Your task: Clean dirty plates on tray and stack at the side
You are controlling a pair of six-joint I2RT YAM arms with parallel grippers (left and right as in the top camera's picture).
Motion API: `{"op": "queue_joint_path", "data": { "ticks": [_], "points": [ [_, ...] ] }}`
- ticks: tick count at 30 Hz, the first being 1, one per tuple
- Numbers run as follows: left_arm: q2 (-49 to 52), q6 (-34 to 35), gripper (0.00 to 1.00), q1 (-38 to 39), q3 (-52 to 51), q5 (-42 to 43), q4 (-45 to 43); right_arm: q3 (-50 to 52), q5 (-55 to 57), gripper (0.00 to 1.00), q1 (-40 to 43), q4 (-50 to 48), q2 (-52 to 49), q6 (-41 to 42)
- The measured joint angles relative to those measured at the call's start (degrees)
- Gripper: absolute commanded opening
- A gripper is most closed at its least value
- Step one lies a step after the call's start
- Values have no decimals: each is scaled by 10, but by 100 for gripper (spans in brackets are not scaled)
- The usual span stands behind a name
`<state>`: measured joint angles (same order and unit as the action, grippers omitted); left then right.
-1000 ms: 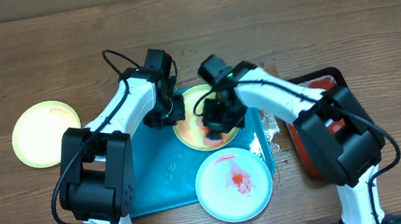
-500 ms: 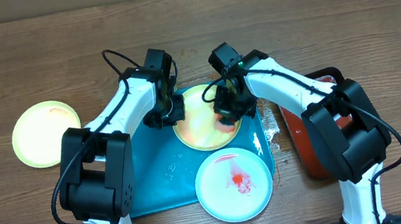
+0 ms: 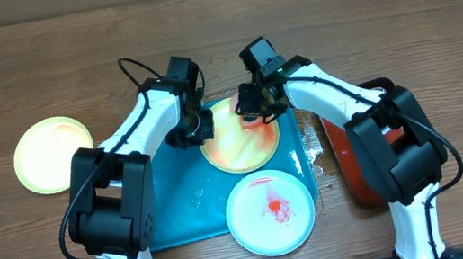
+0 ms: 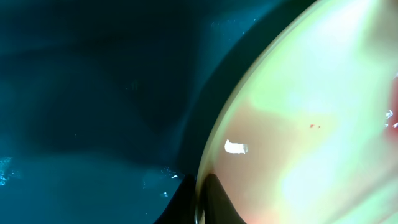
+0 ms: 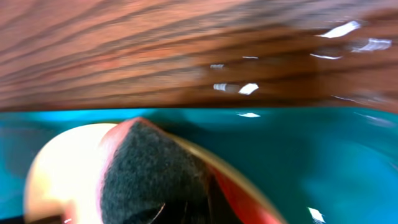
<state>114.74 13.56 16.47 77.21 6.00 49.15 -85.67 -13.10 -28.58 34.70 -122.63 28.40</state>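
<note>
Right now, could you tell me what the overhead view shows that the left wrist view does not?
Only overhead: the right gripper with its sponge, the pale plate on bare table, the smeared blue plate. Only left wrist: the left gripper pinching the yellow-green plate's rim, close up. Both: that plate and the tray.

The right pincer has dragged its sponge to the yellow-green plate's far rim.

The tray is showing turquoise; the far plate yellow-green with red smears; the near plate pale blue, whitish-centred, red-streaked; the left plate pale yellow-green. The sponge is showing dark grey, the table brown wood grain.
</note>
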Motion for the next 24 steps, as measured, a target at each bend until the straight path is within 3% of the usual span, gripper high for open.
{"op": "queue_joint_path", "data": {
  "ticks": [11,24],
  "points": [
    [0,0,4,0,0,0,0,0,-78,4,-72,-1,-7,-22],
    [0,0,4,-8,0,-5,7,1,-53,4,-87,4,-7,26]
  ]
}}
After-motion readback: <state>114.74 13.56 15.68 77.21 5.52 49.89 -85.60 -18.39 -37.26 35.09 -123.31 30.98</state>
